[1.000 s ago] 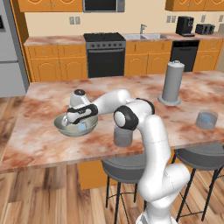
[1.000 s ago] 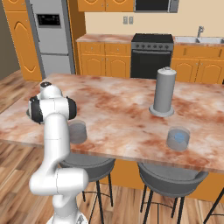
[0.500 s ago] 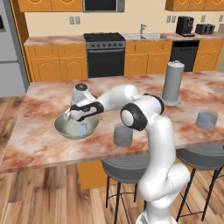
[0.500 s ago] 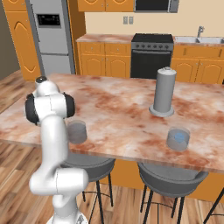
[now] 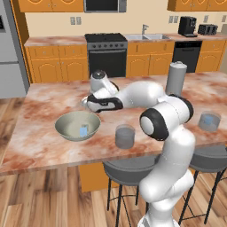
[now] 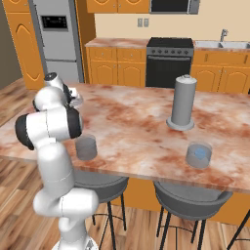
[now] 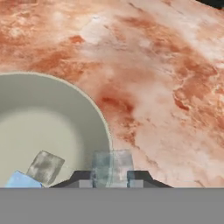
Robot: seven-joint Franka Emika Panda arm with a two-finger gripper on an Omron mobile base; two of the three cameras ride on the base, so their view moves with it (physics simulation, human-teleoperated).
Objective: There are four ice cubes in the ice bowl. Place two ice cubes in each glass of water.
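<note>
Gripper pinching one ice cube over ice bowl rim | risk: tiny cube slips mid-carry, misses near glass

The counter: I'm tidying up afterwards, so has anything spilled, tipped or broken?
Nothing stands out. The bowl and both glasses stand upright on the counter, with no puddles or stray cubes; the gripper holds one ice cube.

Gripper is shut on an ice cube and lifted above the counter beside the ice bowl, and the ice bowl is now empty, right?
Not quite: the ice bowl still holds ice cubes, as the hand view shows. The rest stands: the gripper is shut on an ice cube, lifted beside the bowl.
</note>
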